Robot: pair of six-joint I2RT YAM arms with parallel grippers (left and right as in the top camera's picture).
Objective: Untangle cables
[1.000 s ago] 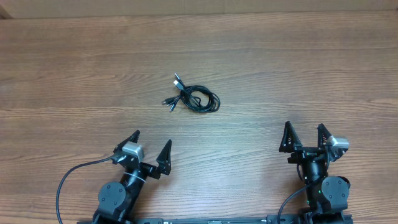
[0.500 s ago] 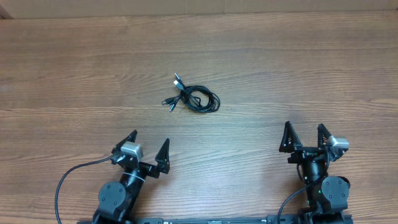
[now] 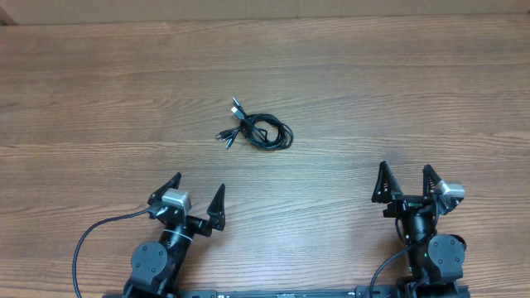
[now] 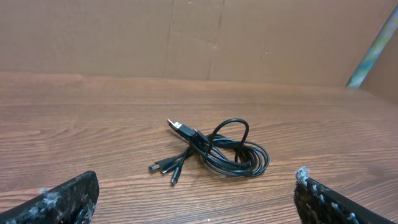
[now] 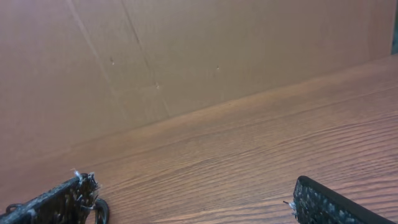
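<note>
A small bundle of thin black cables (image 3: 261, 130) lies coiled and tangled on the wooden table, with plug ends fanning out to its left. In the left wrist view the cables (image 4: 214, 149) lie ahead of the fingers, with a silver-tipped plug pointing up-left. My left gripper (image 3: 197, 194) is open and empty, near the front edge, well short of the cables. My right gripper (image 3: 406, 180) is open and empty at the front right, far from the cables. In the right wrist view a bit of black cable (image 5: 101, 210) shows at the bottom left behind the left finger.
A cardboard wall (image 4: 186, 37) stands along the table's far edge. Thick black wires (image 3: 83, 248) run from the arm bases at the front. The wooden table (image 3: 397, 91) spreads wide around the bundle.
My left gripper has shifted slightly to the left. The cables and the right arm have not moved.
</note>
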